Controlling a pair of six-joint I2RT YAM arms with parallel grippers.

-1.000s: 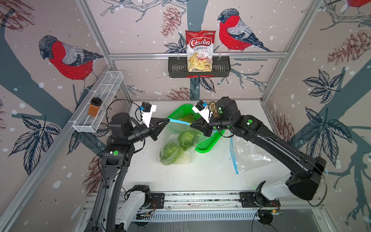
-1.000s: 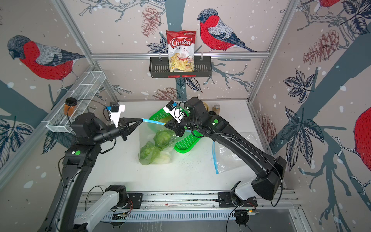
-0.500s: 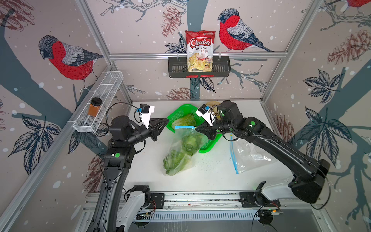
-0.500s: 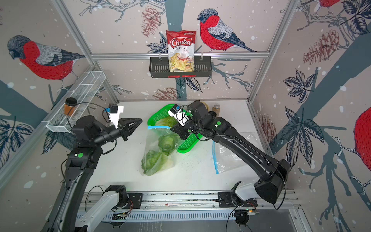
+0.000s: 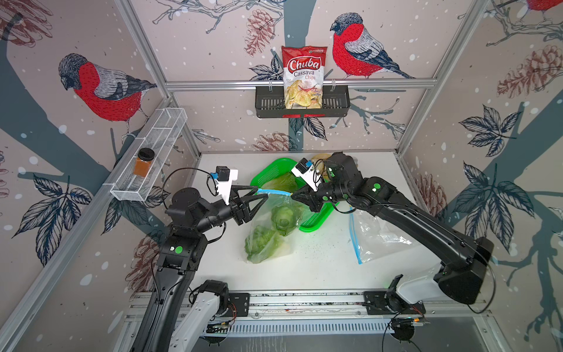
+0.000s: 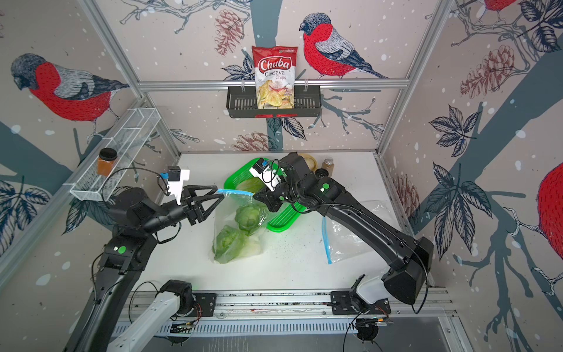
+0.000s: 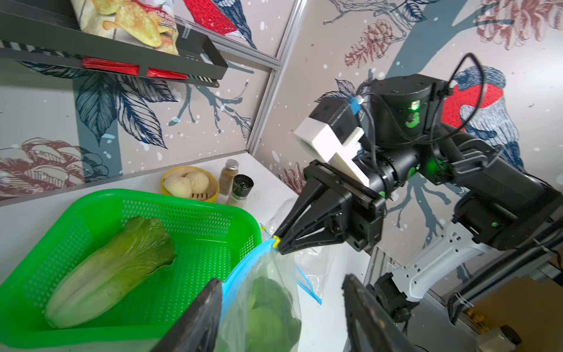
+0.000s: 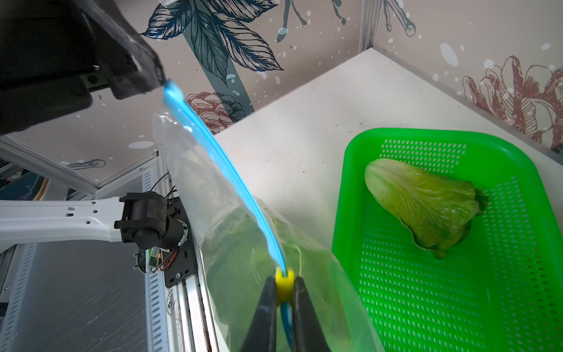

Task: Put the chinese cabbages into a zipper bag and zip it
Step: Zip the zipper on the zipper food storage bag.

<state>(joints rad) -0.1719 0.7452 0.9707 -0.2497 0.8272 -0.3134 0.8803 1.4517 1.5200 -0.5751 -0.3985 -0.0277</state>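
Inside the black wall basket point(image 5: 333, 103), a bag point(image 5: 304, 76) reads "Chuba Cassava Chips".

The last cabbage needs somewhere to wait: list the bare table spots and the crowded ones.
Free: the front strip of table, between the filled bag, empty bag and rail; the rear-left corner beyond the left gripper. Crowded: centre and rear right, around the green basket and right gripper.
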